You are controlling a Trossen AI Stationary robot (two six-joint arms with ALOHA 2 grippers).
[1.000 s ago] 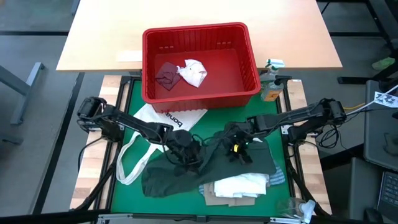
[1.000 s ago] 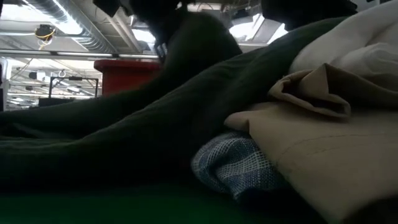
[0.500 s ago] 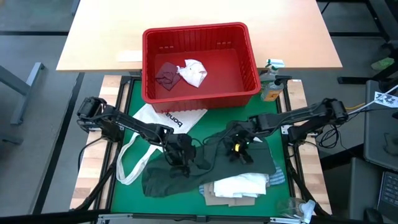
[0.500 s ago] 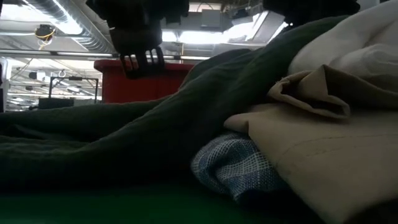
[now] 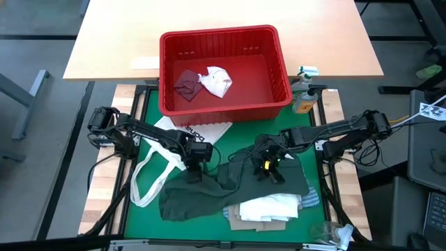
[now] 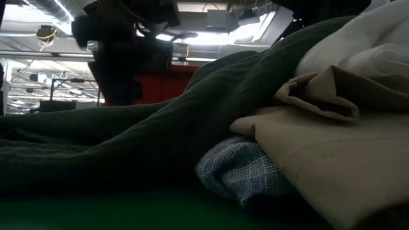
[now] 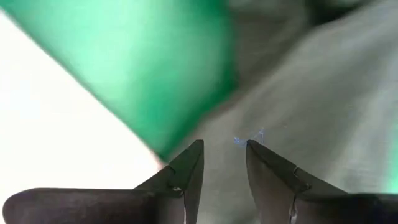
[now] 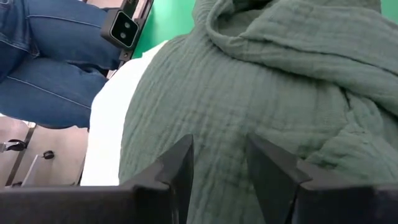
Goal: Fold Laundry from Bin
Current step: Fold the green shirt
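A dark green-grey top (image 5: 230, 187) lies spread on the green mat, its right part draped over a pile of folded laundry. My left gripper (image 5: 196, 162) points steeply down, open, at the far edge of the top's left part (image 7: 273, 93), beside the white tote bag (image 5: 182, 134). My right gripper (image 5: 268, 166) stands open over the top's smooth right part. The red bin (image 5: 219, 33) stands at the far side and holds a maroon piece (image 5: 186, 85) and a white piece (image 5: 216, 80). My left gripper comes from above, its open fingertips (image 7: 194, 155) right at the far edge of the top's left part where the cloth meets the mat. Whether they touch the cloth I cannot tell.
The pile near the front edge holds a white shirt (image 5: 268, 208), a tan shirt (image 6: 332, 147) and blue-striped cloth (image 6: 243, 172). A spray bottle (image 5: 304, 90) stands right of the bin. A person's legs in jeans (image 8: 50, 56) show beyond the table.
My left gripper has gone toward the table's left edge and a little down, tipping from a slant to point steeply down over the far edge of the top's left part. Its fingers have kept the same gap.
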